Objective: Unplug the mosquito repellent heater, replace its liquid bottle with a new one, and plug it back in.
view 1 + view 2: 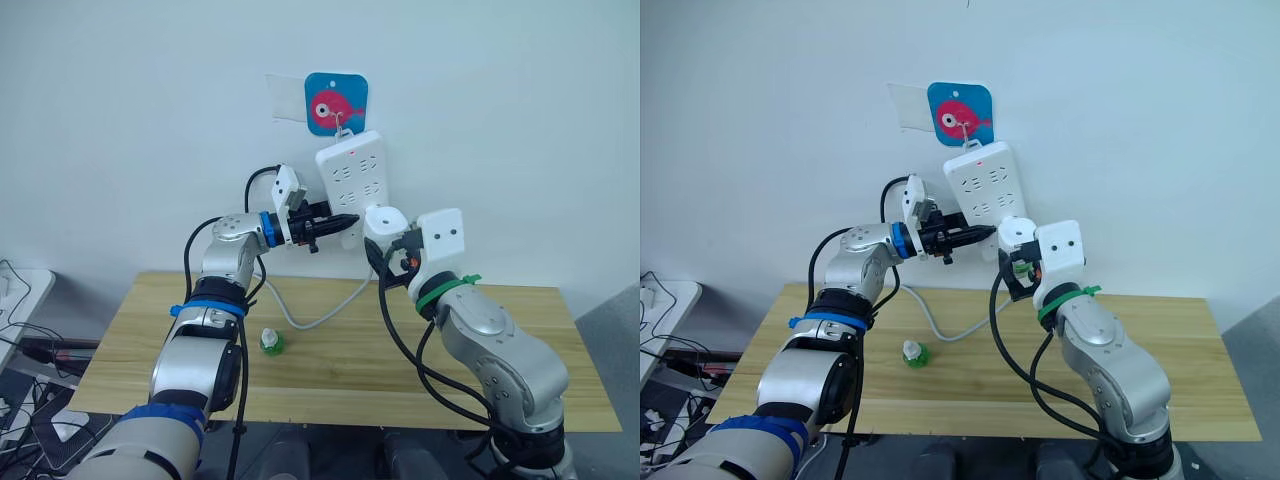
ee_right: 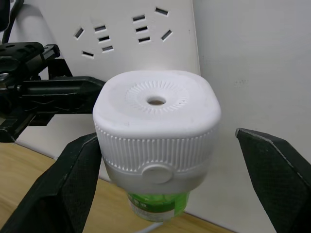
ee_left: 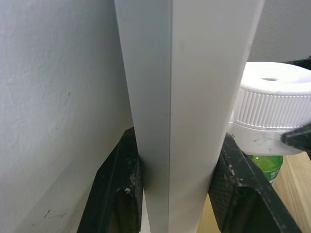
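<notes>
While left gripper (image 3: 170, 194) clamps power strip (image 1: 352, 177), right gripper (image 2: 170, 189) wide open around heater (image 2: 156, 128), label unreadable

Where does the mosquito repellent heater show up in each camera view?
Left eye: mosquito repellent heater at centre, against the power strip's lower end.
Right eye: centre, below the strip.
Left wrist: right edge, beyond the strip.
Right wrist: centre, green bottle beneath.
Shared landmark: the power strip.
</notes>
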